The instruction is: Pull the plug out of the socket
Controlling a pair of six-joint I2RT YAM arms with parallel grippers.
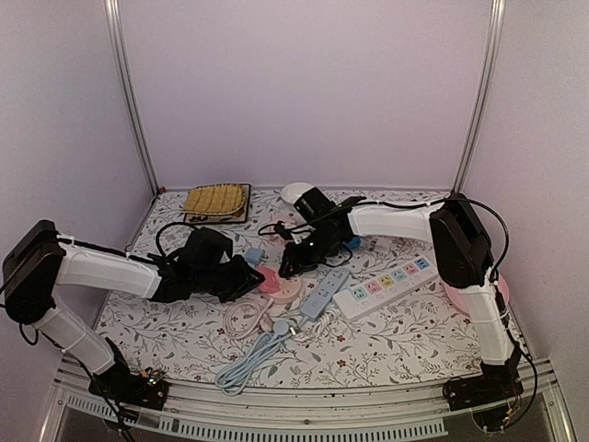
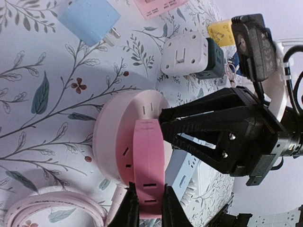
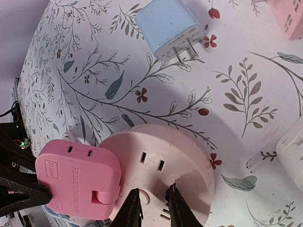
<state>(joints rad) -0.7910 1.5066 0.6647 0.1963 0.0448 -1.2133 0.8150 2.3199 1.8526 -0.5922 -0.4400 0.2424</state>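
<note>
**Desk:** Where is the plug in this one?

**Photographer:** The pink plug (image 2: 147, 161) stands edge-on against the face of the round pink socket (image 2: 113, 127), toward one side of it, near the middle of the flowered table (image 1: 386, 345). Its prongs are hidden, so I cannot tell whether it is seated or free.

**Desk:** Who has hold of it?

**Photographer:** The left gripper (image 2: 149, 210). Its jaws are clenched on the plug's outer end, one finger on either side.

**Desk:** And the other arm?

**Photographer:** The right gripper (image 3: 152, 201) reaches in from the opposite side, its tips down on the socket's face just beside the plug. The jaws stand close together with a narrow gap, and the socket's slots show through it. Whether they pinch anything, I cannot tell.

**Desk:** Anything else in frame?

**Photographer:** A blue charger (image 3: 168, 26) lies on the table with its prongs showing, apart from the socket. A white power strip (image 1: 386, 287) with coloured outlets lies to the right, with a light blue strip (image 1: 324, 293) just beside it. A woven yellow mat (image 1: 217, 201) sits at the back.
</note>
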